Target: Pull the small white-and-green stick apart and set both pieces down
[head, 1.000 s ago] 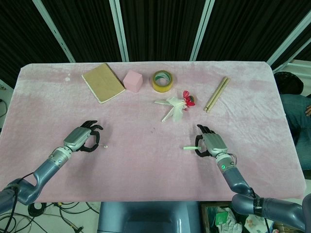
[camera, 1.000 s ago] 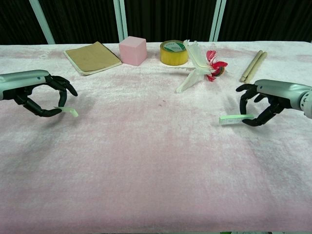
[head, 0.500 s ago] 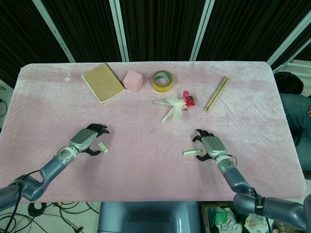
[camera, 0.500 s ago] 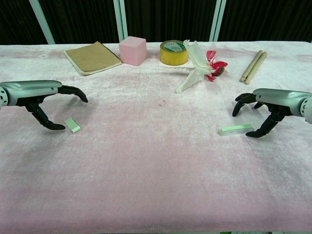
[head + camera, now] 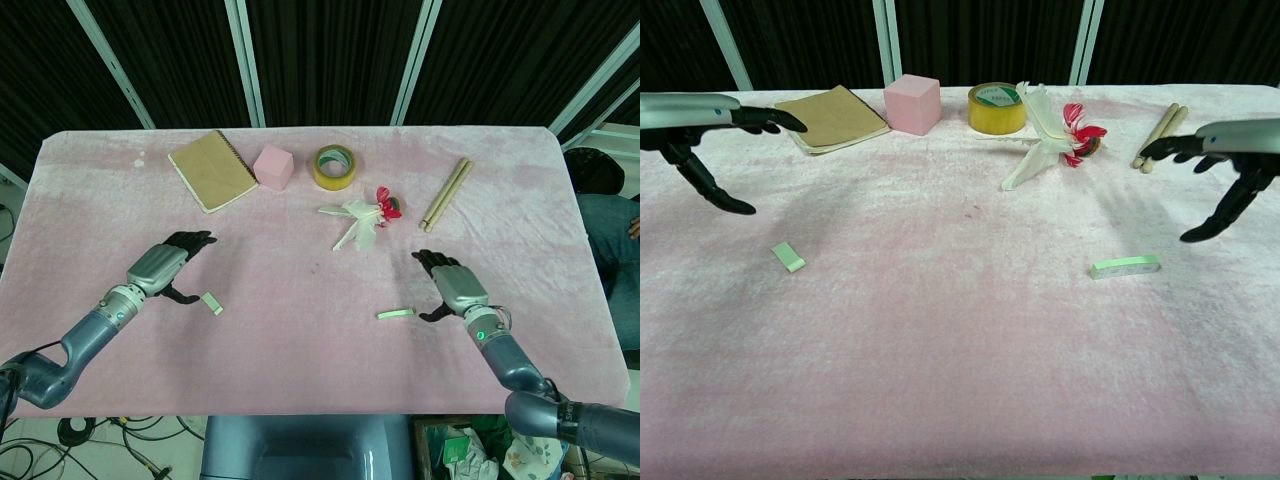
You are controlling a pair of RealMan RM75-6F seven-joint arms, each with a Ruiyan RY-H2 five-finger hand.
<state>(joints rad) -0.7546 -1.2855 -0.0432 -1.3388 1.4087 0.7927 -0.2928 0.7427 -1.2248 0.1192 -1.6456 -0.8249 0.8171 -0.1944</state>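
Note:
The stick lies in two pieces on the pink tablecloth. Its short green piece [image 5: 212, 303] [image 5: 788, 257] rests at the left, and the longer white-and-green piece [image 5: 396, 313] [image 5: 1125, 266] rests at the right. My left hand [image 5: 160, 268] [image 5: 702, 130] hovers above and to the left of the short piece, fingers spread, holding nothing. Up and to the right of the long piece is my right hand [image 5: 456, 287] [image 5: 1225, 165], also spread wide and empty.
Along the back of the table [image 5: 300, 350] lie a brown notebook [image 5: 212, 169], a pink cube [image 5: 273, 166], a yellow tape roll [image 5: 337, 165], a white and red feather toy [image 5: 362, 217] and two wooden sticks [image 5: 446, 194].
Both hands let go of their pieces, which now lie on the cloth. Each hand has since lifted and drawn outward, with fingers opened wide.

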